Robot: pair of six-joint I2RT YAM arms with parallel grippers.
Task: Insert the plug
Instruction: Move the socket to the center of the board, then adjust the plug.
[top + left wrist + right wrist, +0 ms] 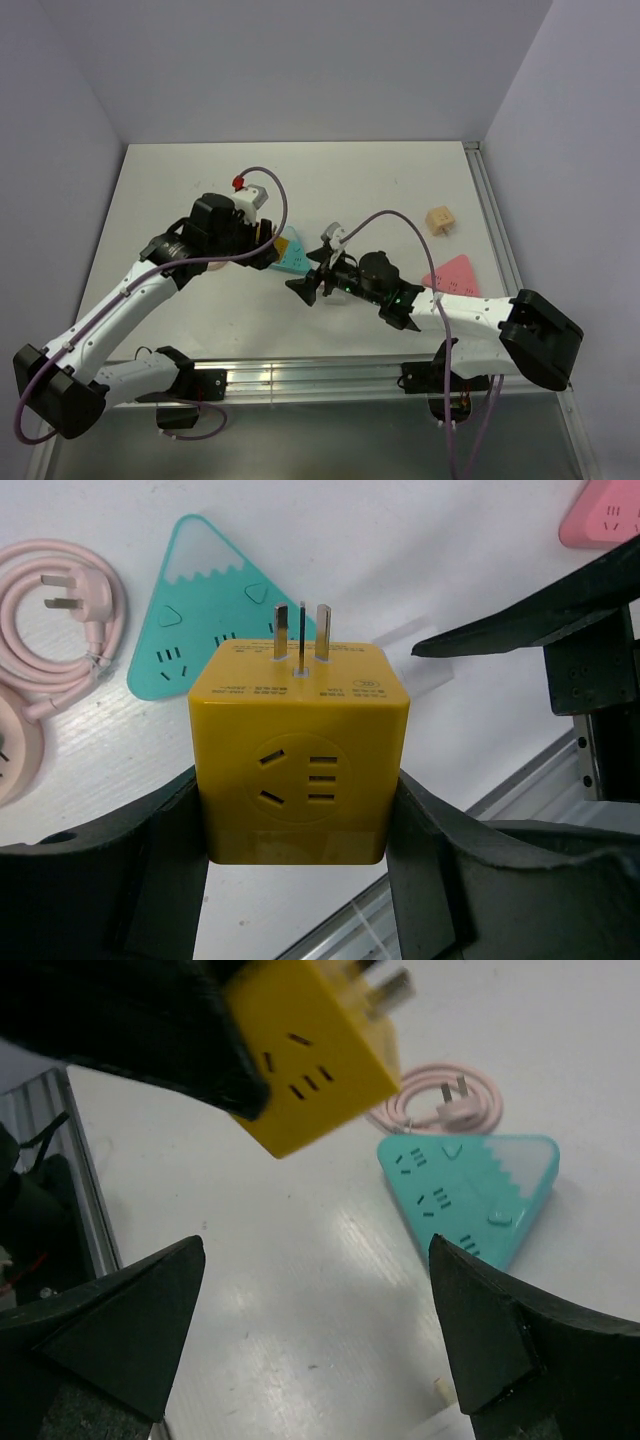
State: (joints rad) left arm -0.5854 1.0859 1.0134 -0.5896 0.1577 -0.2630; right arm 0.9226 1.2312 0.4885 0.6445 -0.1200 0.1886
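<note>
The task is under way but the insertion itself is not done. The plug [300, 760], a yellow cube with three bare metal prongs on one face, is off the table [380, 180] and clamped between the two fingers of the left end effector [298, 800], which press on its opposite sides. All three prongs are fully exposed and sit in no socket. The teal mountain-shaped socket strip [200, 610] lies flat on the table just beyond and below the cube, apart from it. I judge that what is left is to turn the prongs toward a socket, line them up and push them home.

The left arm reaches forward and inward from its base, its wrist near the middle of the table, holding the cube in the air with the prongs pointing across the wrist camera's line of sight. The right arm stretches leftward across the table; the right end effector [315, 1260] has its fingers spread wide with nothing between them, aimed at the cube and the strip. A pink coiled cable [60, 610] lies beside the strip.
</note>
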